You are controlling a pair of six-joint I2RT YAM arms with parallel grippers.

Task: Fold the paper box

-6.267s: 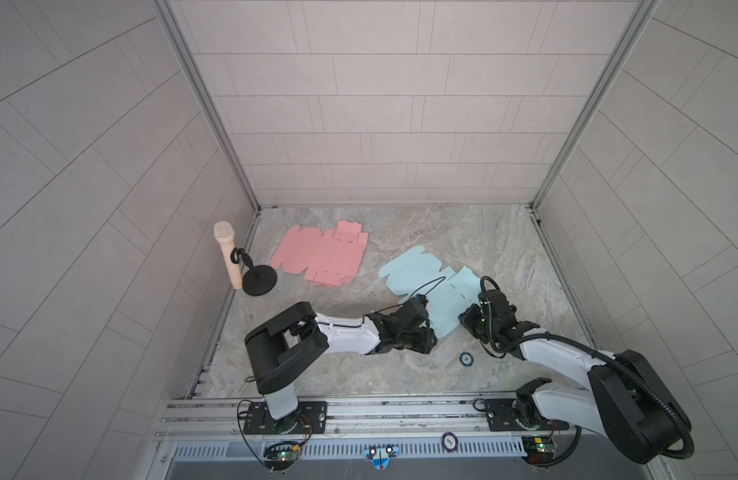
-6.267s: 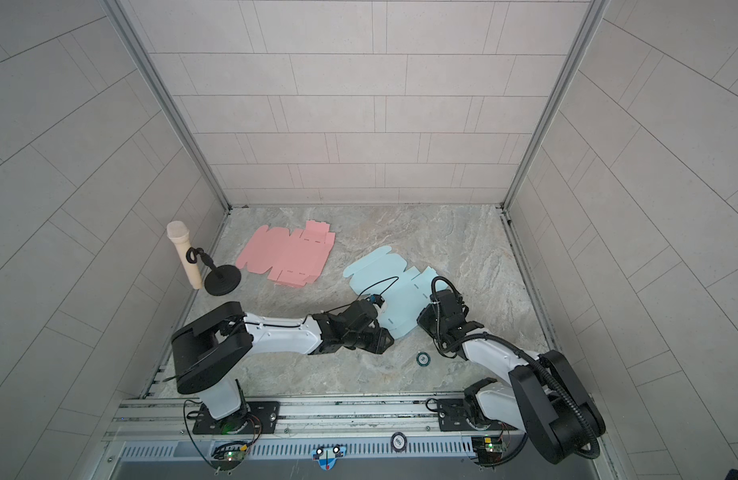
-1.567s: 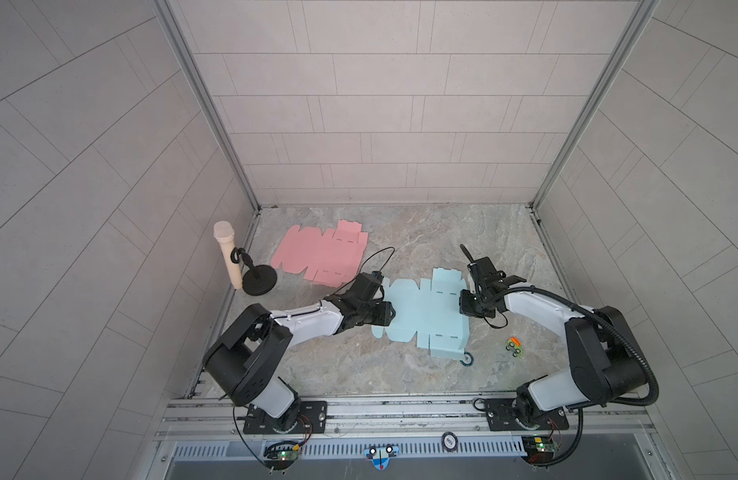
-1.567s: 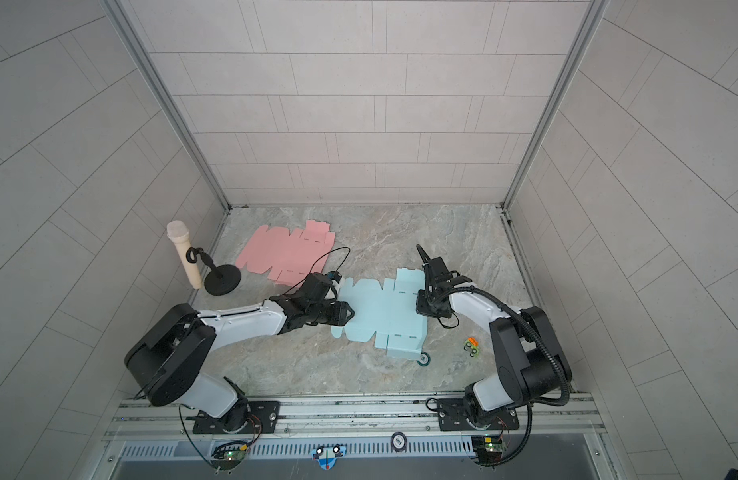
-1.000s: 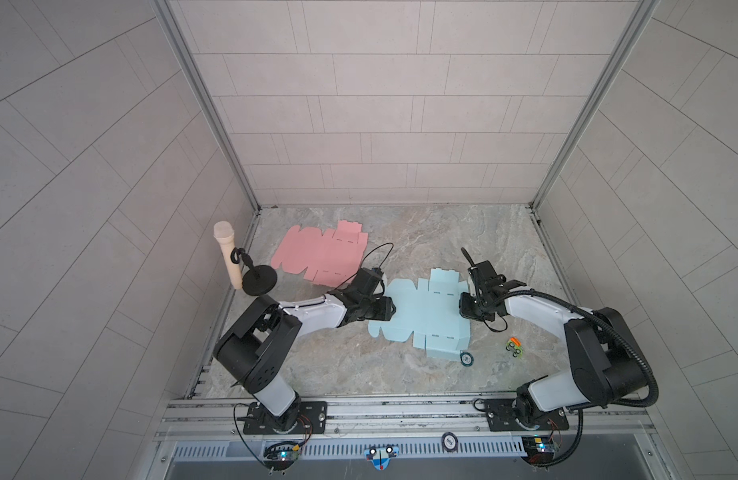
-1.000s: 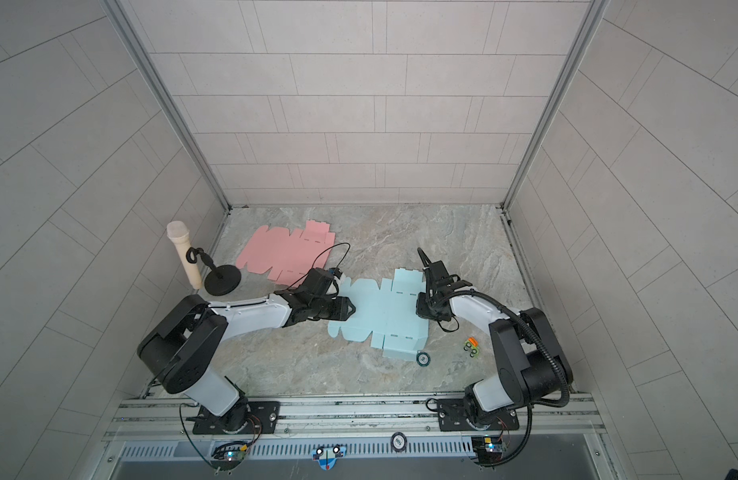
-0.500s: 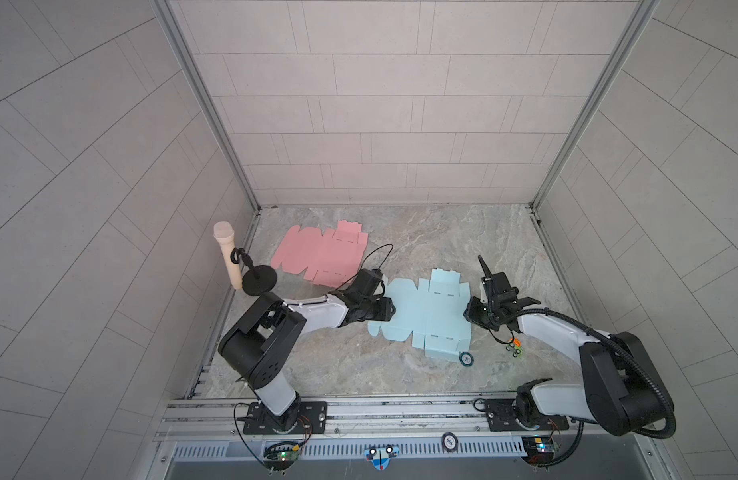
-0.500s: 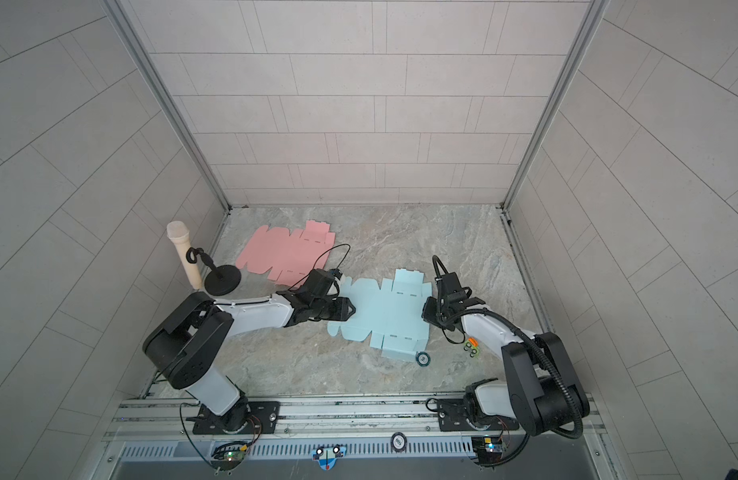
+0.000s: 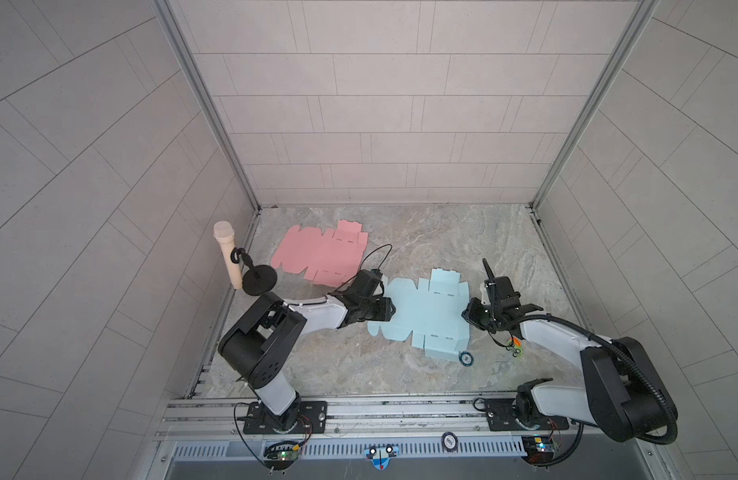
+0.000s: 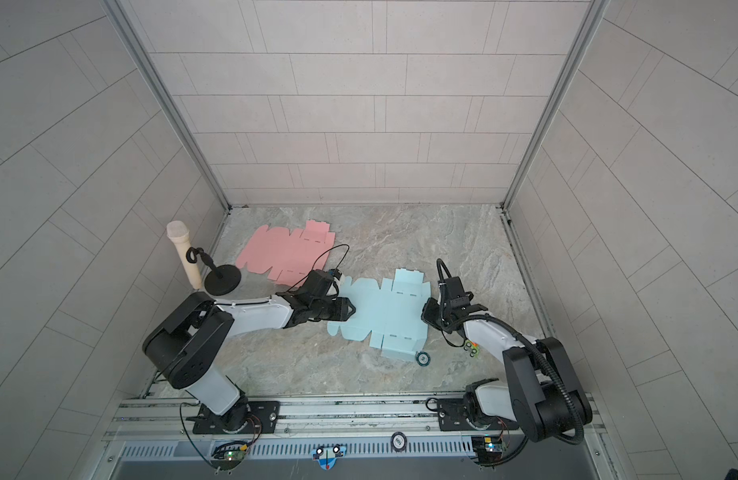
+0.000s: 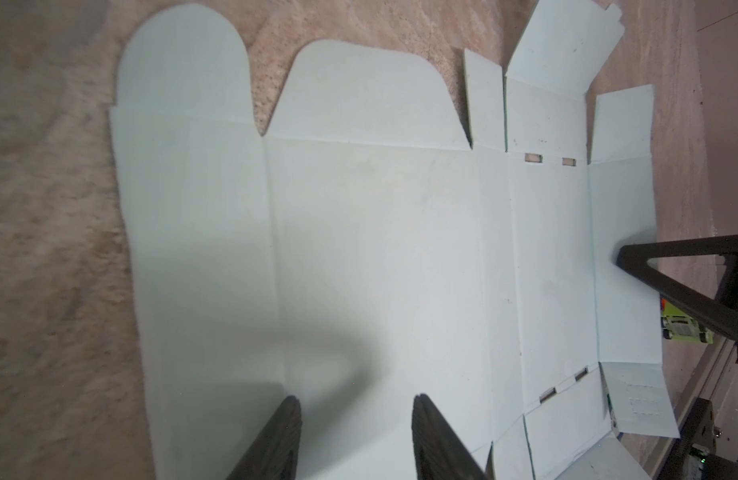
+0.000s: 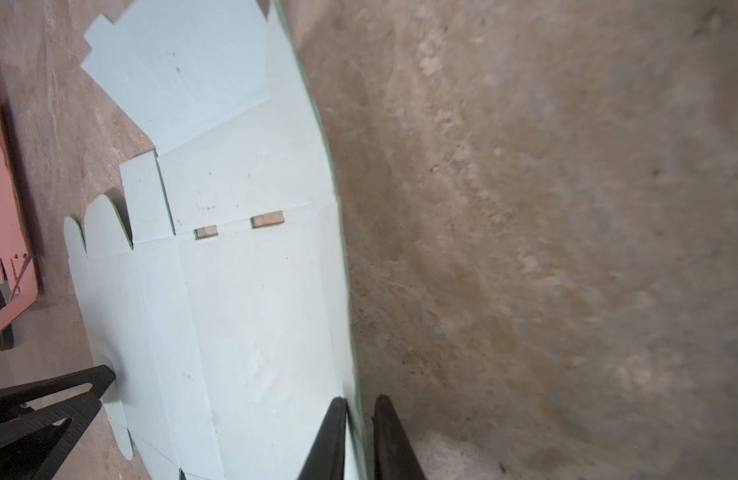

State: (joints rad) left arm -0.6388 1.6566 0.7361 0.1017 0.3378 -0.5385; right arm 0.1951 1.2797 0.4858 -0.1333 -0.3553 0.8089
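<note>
The paper box (image 9: 421, 311) (image 10: 380, 316) is a light blue flat cut-out lying on the stone floor, mid-right in both top views. My left gripper (image 9: 390, 309) (image 11: 355, 398) is open, its two fingertips resting over the sheet's left panel. My right gripper (image 9: 471, 316) (image 12: 360, 401) is shut on the sheet's right edge flap, which rises slightly between the fingers. The left wrist view shows most of the sheet (image 11: 400, 249) with the right gripper (image 11: 633, 257) at its far edge.
A pink flat cut-out (image 9: 323, 257) (image 10: 290, 253) lies behind the left arm. A microphone (image 9: 228, 259) on a black round stand (image 9: 259, 280) is at the left wall. A small ring (image 9: 465, 357) and a green-orange piece (image 9: 513, 345) lie near the sheet's front right corner.
The right gripper has closed on the sheet's edge flap. The left gripper and the sheet have barely moved in the last second.
</note>
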